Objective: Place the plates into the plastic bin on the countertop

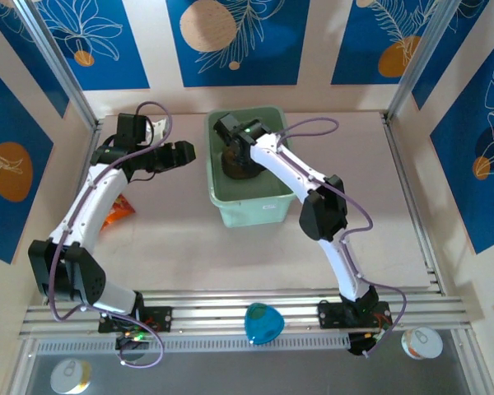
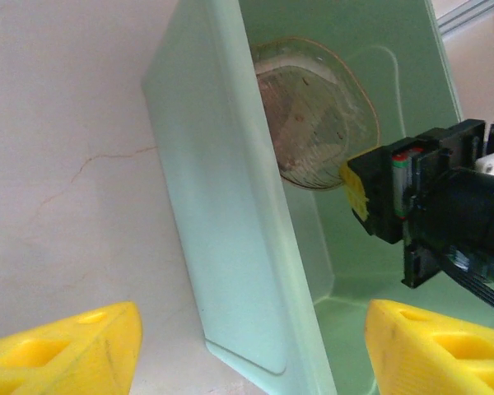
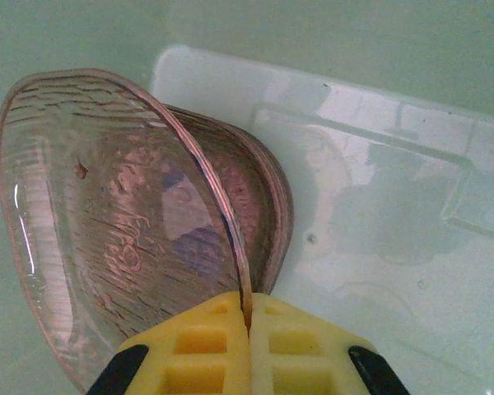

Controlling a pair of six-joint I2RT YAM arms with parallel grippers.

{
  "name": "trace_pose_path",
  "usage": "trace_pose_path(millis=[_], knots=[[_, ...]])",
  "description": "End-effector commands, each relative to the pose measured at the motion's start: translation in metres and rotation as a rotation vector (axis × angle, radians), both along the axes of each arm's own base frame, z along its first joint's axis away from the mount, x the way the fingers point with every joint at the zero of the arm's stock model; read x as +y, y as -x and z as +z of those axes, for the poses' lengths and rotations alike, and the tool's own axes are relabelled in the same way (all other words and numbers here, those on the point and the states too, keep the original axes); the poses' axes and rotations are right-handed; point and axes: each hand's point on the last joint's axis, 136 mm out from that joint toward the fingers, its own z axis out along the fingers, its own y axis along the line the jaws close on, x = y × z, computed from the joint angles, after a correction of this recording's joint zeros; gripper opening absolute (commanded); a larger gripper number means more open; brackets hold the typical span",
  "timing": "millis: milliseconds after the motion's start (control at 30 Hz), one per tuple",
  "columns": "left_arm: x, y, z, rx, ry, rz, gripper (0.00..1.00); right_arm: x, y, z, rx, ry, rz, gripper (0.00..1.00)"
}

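Brown plate [image 3: 123, 222], rim clamped in jaws of right gripper [image 3: 249, 325], inside bin [image 1: 250, 207] beside another; left gripper [image 2: 251, 350] jaws apart, empty. Remaining: release.

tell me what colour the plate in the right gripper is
Translucent pinkish-brown plate, pinched by the right gripper; clearest in the right wrist view.
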Motion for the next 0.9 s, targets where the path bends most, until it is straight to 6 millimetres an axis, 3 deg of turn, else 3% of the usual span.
trace_pose_path(millis=[0, 433, 533, 667, 867], knots=[[0.001, 0.002, 0.003, -0.002, 0.002, -0.026, 0.72, -0.003, -0.003, -0.006, 0.006, -0.002, -0.064, 0.00], [0.003, 0.005, -0.010, 0.035, -0.011, -0.033, 0.72, 0.004, -0.023, -0.046, 0.010, -0.028, -0.113, 0.00], [0.004, 0.006, -0.011, 0.039, -0.010, -0.031, 0.72, 0.004, -0.027, -0.045, -0.008, -0.032, -0.120, 0.15], [0.003, 0.006, -0.011, 0.040, -0.005, -0.032, 0.72, 0.011, -0.030, -0.039, -0.023, -0.053, -0.104, 0.48], [0.003, 0.005, -0.008, 0.034, 0.000, -0.026, 0.72, 0.023, -0.032, -0.014, -0.068, -0.066, -0.032, 0.74]])
